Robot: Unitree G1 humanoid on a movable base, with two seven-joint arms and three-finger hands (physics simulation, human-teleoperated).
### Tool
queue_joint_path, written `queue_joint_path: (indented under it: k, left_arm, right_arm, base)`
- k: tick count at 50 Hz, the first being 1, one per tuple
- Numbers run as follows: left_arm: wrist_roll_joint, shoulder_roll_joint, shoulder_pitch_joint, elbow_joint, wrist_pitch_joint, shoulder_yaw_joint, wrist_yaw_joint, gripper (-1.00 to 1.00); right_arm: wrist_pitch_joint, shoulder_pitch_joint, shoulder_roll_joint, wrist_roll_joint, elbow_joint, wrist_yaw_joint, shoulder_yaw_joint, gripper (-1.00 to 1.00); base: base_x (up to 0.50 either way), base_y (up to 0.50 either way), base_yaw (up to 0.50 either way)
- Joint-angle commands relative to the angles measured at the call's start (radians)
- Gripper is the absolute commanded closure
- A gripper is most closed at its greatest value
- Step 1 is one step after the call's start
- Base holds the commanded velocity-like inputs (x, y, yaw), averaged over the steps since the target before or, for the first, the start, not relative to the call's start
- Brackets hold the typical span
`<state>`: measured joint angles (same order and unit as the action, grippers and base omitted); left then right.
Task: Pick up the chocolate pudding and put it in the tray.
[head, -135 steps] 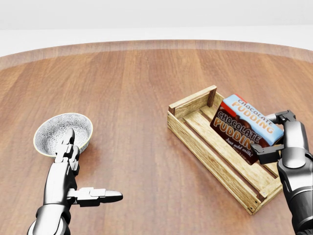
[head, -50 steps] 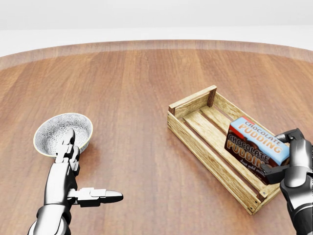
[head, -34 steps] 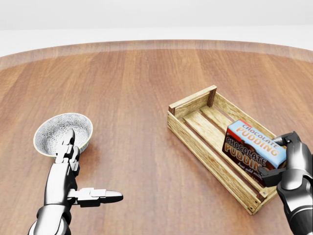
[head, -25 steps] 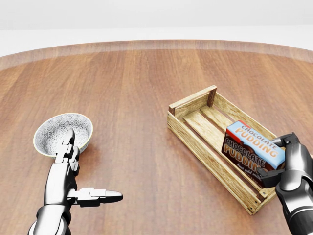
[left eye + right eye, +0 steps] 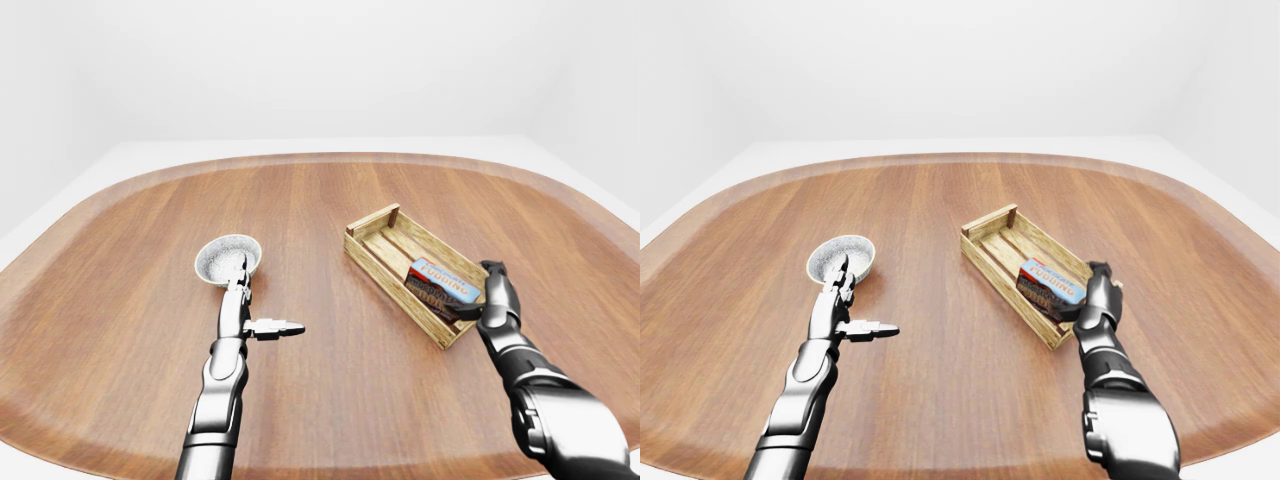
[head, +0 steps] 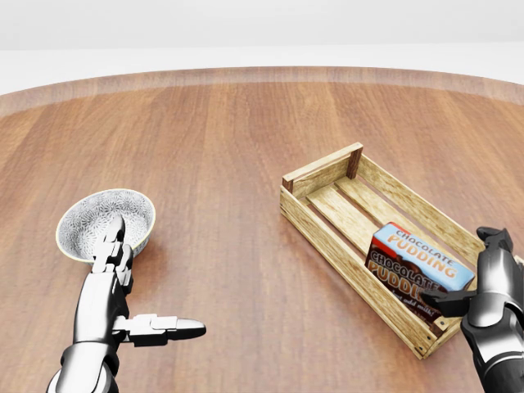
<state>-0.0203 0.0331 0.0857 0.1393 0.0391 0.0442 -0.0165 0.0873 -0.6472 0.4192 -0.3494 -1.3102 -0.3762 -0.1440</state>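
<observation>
The chocolate pudding box (image 6: 416, 268), blue, red and brown, lies in the lower right end of the wooden slatted tray (image 6: 321, 173) in the head view. It rests on the slats, leaning against the near wall. My right hand (image 6: 467, 270) stands just right of the box with its fingers spread. The upper finger (image 6: 494, 237) is off the box, and the thumb (image 6: 444, 301) lies near the box's lower right corner. My left hand (image 6: 139, 282) is open at the lower left, holding nothing.
A white patterned bowl (image 6: 92, 214) sits on the brown wooden table (image 6: 229, 155) just above my left hand's fingertips. The tray's upper left half holds nothing. The table's rounded edge runs along the top of the head view.
The pudding box has gone down and slightly left into the tray, and the right hand's fingers have opened off it. The left arm and the bowl have not moved.
</observation>
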Motion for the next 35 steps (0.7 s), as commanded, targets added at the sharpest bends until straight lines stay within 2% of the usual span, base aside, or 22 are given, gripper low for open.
queue_joint_path:
  k: [1, 18, 19, 21, 23, 35]
  left_arm:
    - [0.017, -0.004, -0.008, 0.002, -0.024, 0.003, 0.012, -1.0]
    - [0.017, -0.004, -0.008, 0.002, -0.024, 0.003, 0.012, -1.0]
    - [0.018, -0.004, -0.003, -0.005, -0.012, 0.004, 0.01, -1.0]
    - [0.017, -0.005, -0.003, 0.003, -0.02, 0.003, 0.009, -1.0]
    - [0.018, -0.004, -0.003, -0.007, -0.01, 0.003, 0.009, -1.0]
    - [0.019, -0.003, -0.001, -0.007, -0.008, 0.004, 0.01, -1.0]
  right_arm:
    - [0.0, 0.019, 0.0, -0.001, -0.008, -0.01, -0.002, -1.0]
    - [0.0, 0.009, 0.017, -0.006, 0.002, -0.023, 0.0, -1.0]
    - [0.0, 0.006, 0.022, -0.008, 0.006, -0.025, 0.002, -1.0]
    - [0.0, 0.003, 0.029, -0.011, 0.011, -0.03, 0.002, -1.0]
    - [0.0, -0.01, 0.044, -0.011, 0.024, -0.024, 0.001, -1.0]
    - [0.0, -0.069, 0.115, -0.013, 0.136, 0.053, -0.012, -1.0]
  base:
    - [0.0, 0.0, 0.0]
    - [0.0, 0.0, 0.0]
    - [0.0, 0.0, 0.0]
    - [0.0, 0.0, 0.0]
    - [0.0, 0.0, 0.0]
    - [0.0, 0.0, 0.0]
